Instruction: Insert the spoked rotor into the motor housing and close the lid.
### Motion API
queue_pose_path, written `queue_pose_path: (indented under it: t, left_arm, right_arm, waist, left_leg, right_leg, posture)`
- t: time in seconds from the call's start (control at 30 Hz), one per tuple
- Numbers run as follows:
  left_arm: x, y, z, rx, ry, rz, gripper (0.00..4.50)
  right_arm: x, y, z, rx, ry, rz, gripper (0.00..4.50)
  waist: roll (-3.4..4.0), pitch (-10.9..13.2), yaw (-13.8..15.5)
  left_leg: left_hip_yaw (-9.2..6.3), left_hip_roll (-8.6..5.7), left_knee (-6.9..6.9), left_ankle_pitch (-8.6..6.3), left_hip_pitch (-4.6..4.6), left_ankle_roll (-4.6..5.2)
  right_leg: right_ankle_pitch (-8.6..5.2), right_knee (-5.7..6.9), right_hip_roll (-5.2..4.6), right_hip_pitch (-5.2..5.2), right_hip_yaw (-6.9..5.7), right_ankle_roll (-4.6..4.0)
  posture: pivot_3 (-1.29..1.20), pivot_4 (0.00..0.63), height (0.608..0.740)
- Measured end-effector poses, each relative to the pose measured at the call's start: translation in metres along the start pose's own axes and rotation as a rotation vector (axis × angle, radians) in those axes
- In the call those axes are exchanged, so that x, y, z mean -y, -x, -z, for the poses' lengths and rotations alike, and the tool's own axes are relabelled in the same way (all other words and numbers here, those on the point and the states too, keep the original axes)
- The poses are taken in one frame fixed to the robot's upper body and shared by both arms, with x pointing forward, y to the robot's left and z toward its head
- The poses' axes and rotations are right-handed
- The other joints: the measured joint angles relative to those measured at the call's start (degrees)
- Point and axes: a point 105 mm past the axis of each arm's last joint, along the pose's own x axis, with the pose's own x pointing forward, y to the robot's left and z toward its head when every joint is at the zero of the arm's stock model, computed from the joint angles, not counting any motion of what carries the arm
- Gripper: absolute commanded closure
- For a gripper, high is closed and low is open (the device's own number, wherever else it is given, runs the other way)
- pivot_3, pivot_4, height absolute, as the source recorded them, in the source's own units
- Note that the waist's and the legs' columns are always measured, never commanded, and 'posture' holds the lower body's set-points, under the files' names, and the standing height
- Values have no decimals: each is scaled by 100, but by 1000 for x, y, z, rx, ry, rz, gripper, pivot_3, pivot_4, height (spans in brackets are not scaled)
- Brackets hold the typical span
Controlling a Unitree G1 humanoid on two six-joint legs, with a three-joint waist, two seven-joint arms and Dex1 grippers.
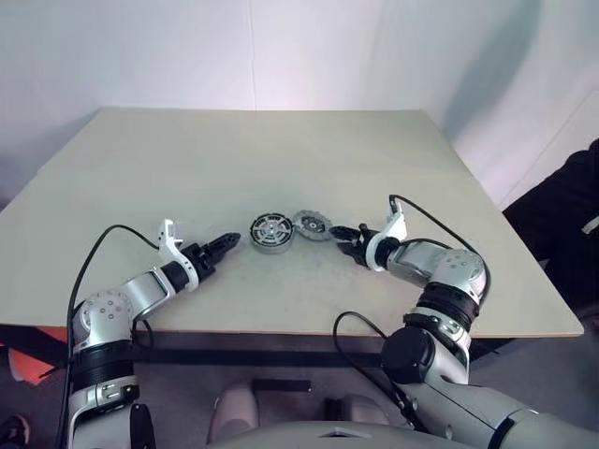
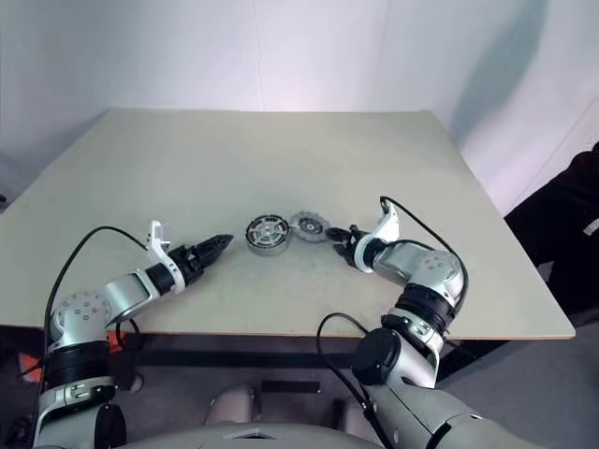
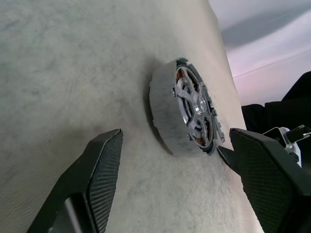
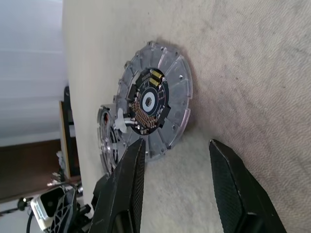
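Observation:
The motor housing (image 1: 271, 231) is a short silver cup lying mid-table. The spoked rotor (image 3: 197, 109) sits inside it, pale spokes over copper windings. Touching the housing's right side lies the lid (image 1: 310, 223), a light-grey notched disc; in the right wrist view the lid (image 4: 153, 99) shows a dark round circuit board at its centre. My left gripper (image 1: 227, 241) is open, low over the table just left of the housing, which lies ahead of its fingers (image 3: 99, 174). My right gripper (image 1: 341, 234) is open with nothing in it, its tips just right of the lid.
The beige table (image 1: 281, 150) has bare surface on all sides of the parts, with its front edge close behind both grippers. A person in dark clothing (image 1: 571, 215) stands past the table's right edge. A black cable (image 1: 421, 210) loops above my right wrist.

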Motion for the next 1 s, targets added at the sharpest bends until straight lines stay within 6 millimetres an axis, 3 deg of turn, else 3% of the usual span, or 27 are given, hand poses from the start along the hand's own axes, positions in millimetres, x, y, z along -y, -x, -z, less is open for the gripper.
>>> queue_pose_path:
  t: [0.43, 0.77, 1.0]
  left_arm:
    - [2, -1, 5, 6, 7, 7, 791]
    - [0, -1, 8, 13, 18, 0, 791]
    - [3, -1, 7, 18, 5, 2, 791]
  right_arm:
    - [-24, -41, 14, -65, -17, -64, 2197]
    - [-46, -54, 23, -96, 48, -131, 2197]
    - [-51, -63, 13, -10, 88, -128, 2197]
  waist:
    - [-7, -1, -163]
    - [-10, -2, 3]
    - [-10, -2, 5]
  left_leg:
    - [-29, 5, -34, -9, 67, 12]
    - [-24, -1, -67, -26, -40, -30]
    - [-23, -1, -65, -31, -61, -33]
  right_leg:
    - [4, -81, -7, -43, -69, 4]
    - [126, -61, 1, -149, -49, -86]
    - [124, -69, 0, -164, -50, -82]
  posture:
    - [0, 0, 740]
    - [0, 0, 740]
    - [0, 0, 740]
